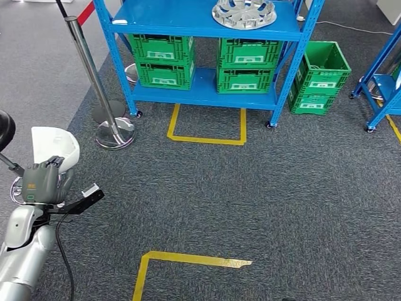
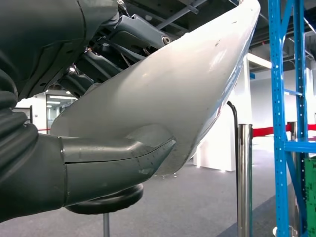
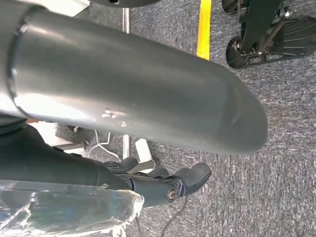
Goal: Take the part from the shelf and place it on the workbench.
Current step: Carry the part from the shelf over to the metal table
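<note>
Left hand (image 1: 45, 182) at about 8 o'clock in the head view, fingers clamped on a white part (image 1: 56, 145), a smooth curved shell. The part sits just past the hand toward 12 o'clock, held above the grey carpet (image 1: 265, 200), well apart from the blue shelf (image 1: 198, 28). In the left wrist view the thick grey thumb (image 2: 111, 165) presses one face of the white part (image 2: 178, 89) with the darker fingers (image 2: 123, 39) on the other face; its long axis runs away from the palm and tapers to a narrow tip, pointing away from the wrist, toward a blue upright and a chrome post (image 2: 245, 177). Small dark scuffs near the tip; no writing readable on the part. Right hand (image 3: 156, 182) hangs over the carpet in the right wrist view; dark fingers (image 3: 193, 174) lie stretched out near one another, and whether they grip anything I cannot tell; crinkled clear film sits beside them. Shelf at 12 o'clock carries a silver wheel cover (image 1: 244, 12) on its upper deck and green crates (image 1: 163, 59) on the lower deck, with two more green crates stacked on the floor at 2 o'clock. Crates bear white label panels, text too small to read. Yellow tape outline (image 1: 208, 135) on the carpet just in front of the shelf; a second yellow tape corner (image 1: 189, 260) at 6 o'clock. Chrome stanchion (image 1: 97, 81) at 10 o'clock, with a red belt at its top.
</note>
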